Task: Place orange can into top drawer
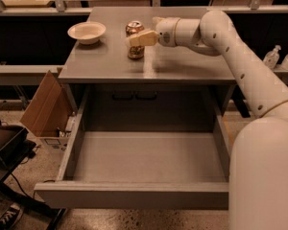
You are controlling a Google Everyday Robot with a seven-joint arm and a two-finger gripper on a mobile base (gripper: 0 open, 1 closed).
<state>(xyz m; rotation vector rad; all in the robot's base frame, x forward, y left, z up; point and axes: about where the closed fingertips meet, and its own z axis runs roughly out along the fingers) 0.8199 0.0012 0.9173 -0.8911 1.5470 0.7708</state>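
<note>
Hand [133, 39] at shiny, seemingly dented orange can [134, 28].

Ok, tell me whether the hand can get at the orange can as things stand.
Probably yes. The hand is level with the orange can on the cabinet top, crossing its waist in this view; the bowl stands well aside, and nothing shows between them.
</note>
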